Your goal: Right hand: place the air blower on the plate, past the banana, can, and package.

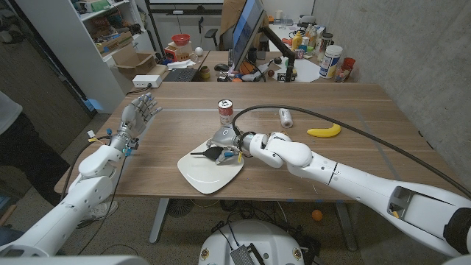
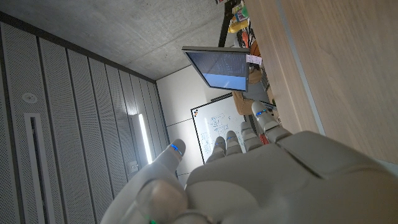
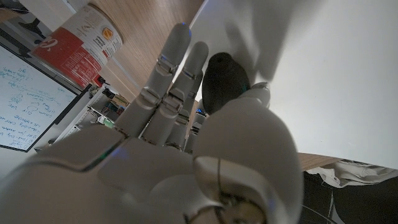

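The black air blower lies over the white plate near the table's front edge, its nozzle pointing to the robot's left. My right hand reaches over the plate and holds the blower's bulb between thumb and nearly straight fingers. The red and white can stands just behind the hand, and is also seen as the can past the fingers. The banana and the small white package lie to the right. My left hand is raised at the table's left, fingers apart, holding nothing.
A thick black cable arcs over the table from the right arm. Behind the table stand a monitor, a keyboard and cluttered desks. A person's dark trousers show at the left edge. Bare wood lies between the left hand and the plate.
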